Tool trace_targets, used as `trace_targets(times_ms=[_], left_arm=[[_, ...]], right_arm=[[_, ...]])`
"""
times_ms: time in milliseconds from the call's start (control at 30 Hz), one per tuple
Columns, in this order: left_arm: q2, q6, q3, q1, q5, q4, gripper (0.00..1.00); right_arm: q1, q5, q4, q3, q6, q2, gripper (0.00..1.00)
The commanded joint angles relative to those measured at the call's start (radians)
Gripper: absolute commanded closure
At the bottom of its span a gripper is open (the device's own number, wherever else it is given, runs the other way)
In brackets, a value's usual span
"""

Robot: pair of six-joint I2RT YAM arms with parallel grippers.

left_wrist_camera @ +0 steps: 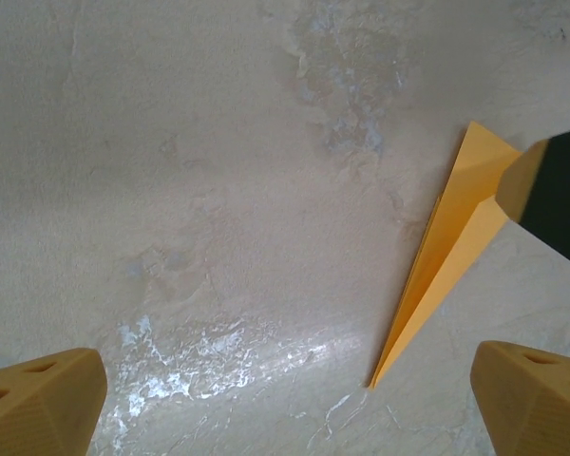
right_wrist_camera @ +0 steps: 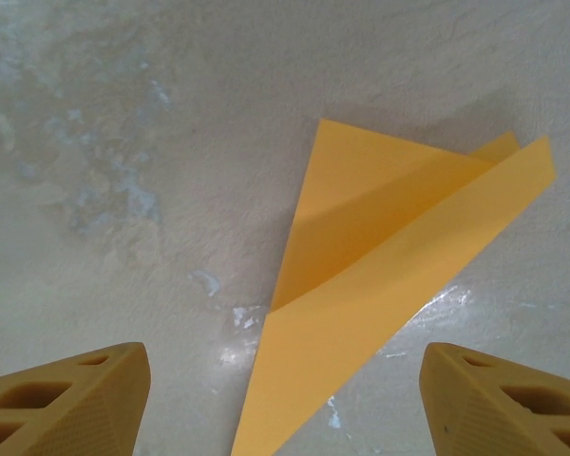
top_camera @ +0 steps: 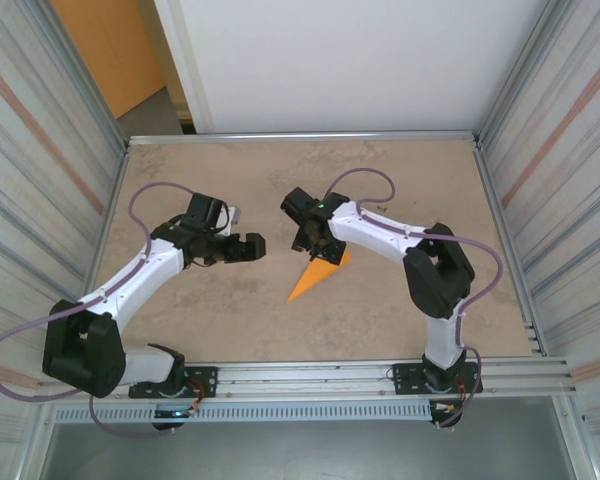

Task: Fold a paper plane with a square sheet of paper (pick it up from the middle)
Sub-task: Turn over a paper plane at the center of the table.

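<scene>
We find the paper plane (top_camera: 318, 277) lying free on the table (top_camera: 230, 170), nose pointing near-left, its tail just beneath the right gripper (top_camera: 308, 243), jaws spread, while the left gripper (top_camera: 254, 247), spread wider, hangs farther left.

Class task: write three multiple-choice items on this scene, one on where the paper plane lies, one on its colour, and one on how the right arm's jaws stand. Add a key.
1. Where is the paper plane?
A. in the left jaws
B. on the floor
C. on the table, between the arms

2. What colour is it?
A. orange
B. white
C. blue

3. The jaws of the right arm are:
A. shut on the plane
B. open, holding nothing
C. shut, empty

Key:
1 C, the top view shows it lying on the tabletop.
2 A, it is orange in every view.
3 B, the right wrist view shows the fingers wide apart, with the plane lying on the table beyond them.
</scene>
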Motion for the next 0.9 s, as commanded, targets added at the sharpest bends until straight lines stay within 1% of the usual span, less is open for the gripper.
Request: trace_targets(times_ms=[0,200,367,667,867], left_arm=[[-0.021,0.006,-0.011,0.005,-0.008,0.003,0.01],[-0.011,0.0,-0.014,0.006,0.003,0.007,0.01],[-0.005,-0.003,-0.017,0.005,0.01,0.013,0.01],[0.0,-0.005,-0.015,0.006,0.021,0.014,0.01],[-0.001,-0.006,-0.019,0.005,0.024,0.015,0.01]], right_arm=[[0.01,0.046,-0.121,0.059,0.081,0.058,0.26],[0.023,0.047,-0.178,0.115,0.118,0.135,0.27],[0.03,0.06,-0.19,0.095,0.163,0.117,0.28],[0.037,0.029,-0.18,0.06,0.215,0.086,0.31],[0.031,-0.003,-0.157,0.064,0.2,0.107,0.28]])
